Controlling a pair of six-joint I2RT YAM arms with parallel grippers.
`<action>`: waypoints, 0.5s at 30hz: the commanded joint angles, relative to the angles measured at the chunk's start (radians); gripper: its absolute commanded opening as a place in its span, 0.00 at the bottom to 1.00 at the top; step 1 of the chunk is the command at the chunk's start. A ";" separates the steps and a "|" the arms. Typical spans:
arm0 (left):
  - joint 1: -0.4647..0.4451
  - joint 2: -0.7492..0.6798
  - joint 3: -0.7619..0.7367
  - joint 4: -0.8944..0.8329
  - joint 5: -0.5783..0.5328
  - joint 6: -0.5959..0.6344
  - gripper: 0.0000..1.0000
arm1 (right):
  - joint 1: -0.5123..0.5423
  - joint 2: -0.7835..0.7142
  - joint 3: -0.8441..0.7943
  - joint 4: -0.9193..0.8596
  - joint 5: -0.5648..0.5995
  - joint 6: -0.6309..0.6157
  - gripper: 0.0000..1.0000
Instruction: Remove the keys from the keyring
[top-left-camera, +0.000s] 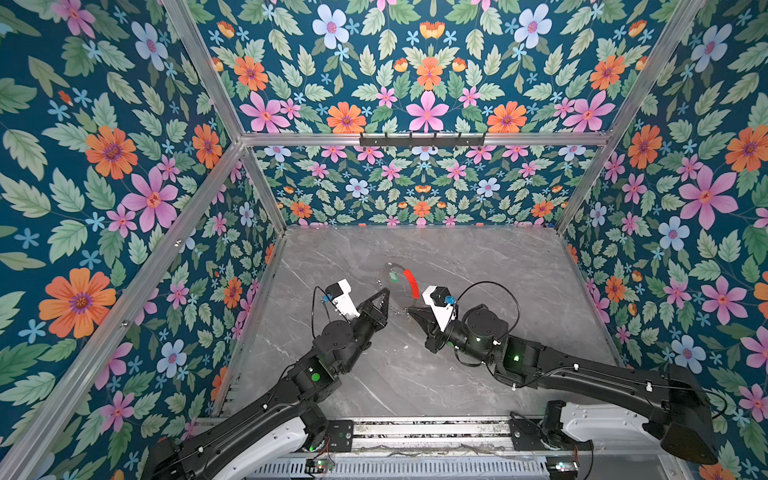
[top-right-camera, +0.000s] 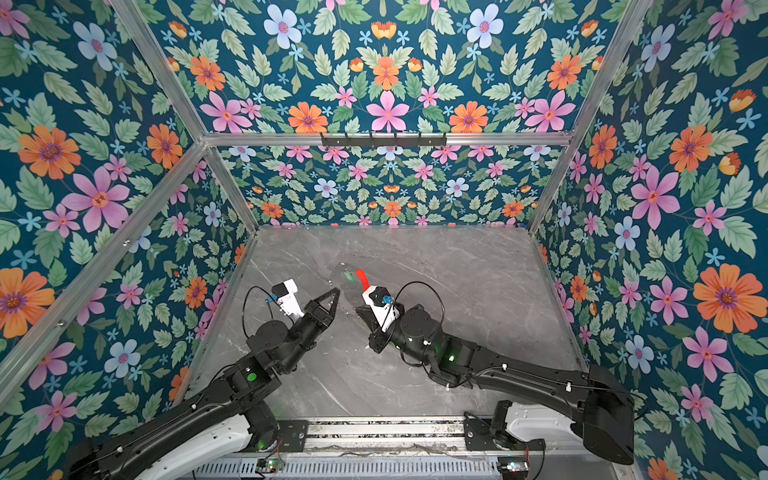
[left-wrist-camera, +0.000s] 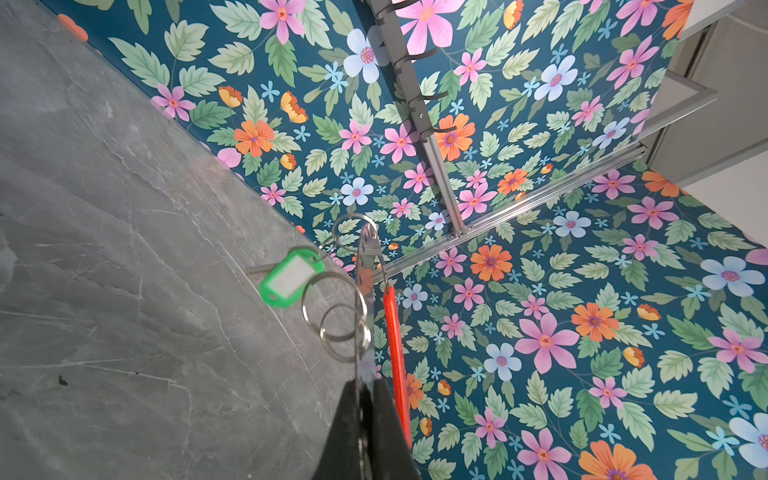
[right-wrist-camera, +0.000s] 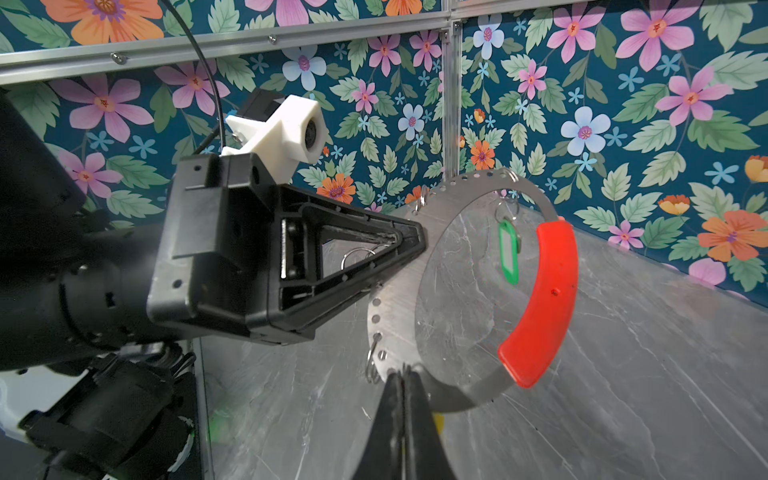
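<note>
Keyring (right-wrist-camera: 392, 311): flat grey metal ring, lifted clear of the table (top-left-camera: 478, 266), standing on edge between the two arms near mid-table.
Red sleeve (right-wrist-camera: 544, 299): covers the arc opposite the left gripper's hold.
Green tag (right-wrist-camera: 509, 251): hangs within the ring's opening from a small loop on the rim; its key is hard to make out.
Wire loops (right-wrist-camera: 370, 365): several, threaded through holes along the rim.
Left gripper (right-wrist-camera: 417, 243): clamped on the keyring's rim, ring edge-on between its fingers.
Right gripper (right-wrist-camera: 401, 376): fingers pressed together, tips at the rim beside a wire loop; what they pinch, if anything, cannot be told.
</note>
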 joint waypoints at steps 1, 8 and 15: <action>0.001 0.002 -0.005 -0.026 0.011 0.015 0.00 | 0.001 -0.003 0.007 0.061 0.016 -0.016 0.00; 0.001 -0.038 -0.023 -0.049 0.022 0.018 0.34 | -0.065 -0.027 0.002 0.041 -0.077 0.064 0.00; 0.002 -0.089 -0.047 -0.065 0.090 0.056 0.48 | -0.173 -0.047 0.022 -0.035 -0.296 0.132 0.00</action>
